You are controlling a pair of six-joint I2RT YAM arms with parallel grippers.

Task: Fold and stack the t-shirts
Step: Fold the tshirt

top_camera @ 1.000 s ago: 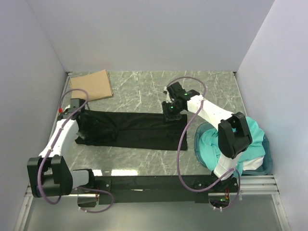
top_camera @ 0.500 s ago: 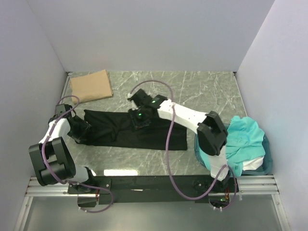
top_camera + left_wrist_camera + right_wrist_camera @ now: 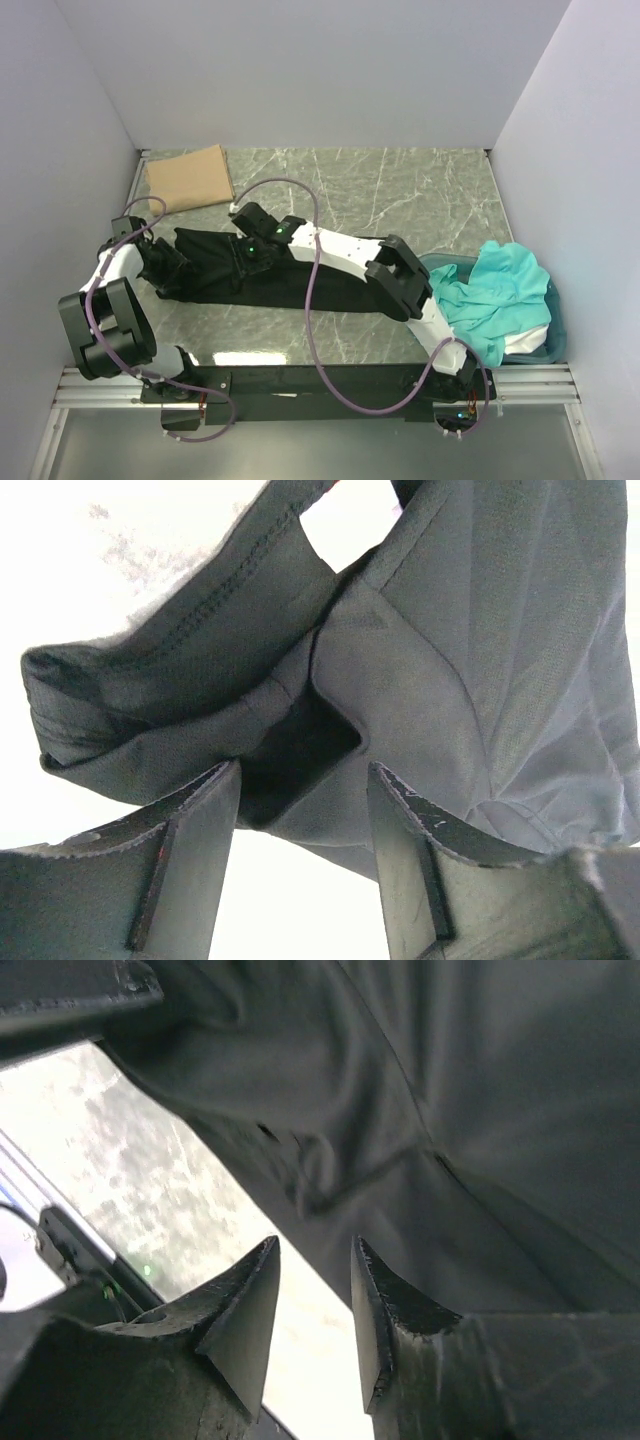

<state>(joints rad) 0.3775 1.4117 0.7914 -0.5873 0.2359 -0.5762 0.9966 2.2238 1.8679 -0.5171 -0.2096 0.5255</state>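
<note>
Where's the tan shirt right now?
Top view: the tan shirt lies folded at the table's far-left corner, just beyond the black shirt's left end, not touching it.

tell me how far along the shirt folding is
Done: the tan shirt lies folded flat at the table's far left corner. In hand: the black shirt is a long narrow band across the middle, with the left gripper and right gripper both open over its left half, neither visibly pinching cloth. Left: the teal shirts sit crumpled in the blue tub, and nothing is stacked yet.
</note>
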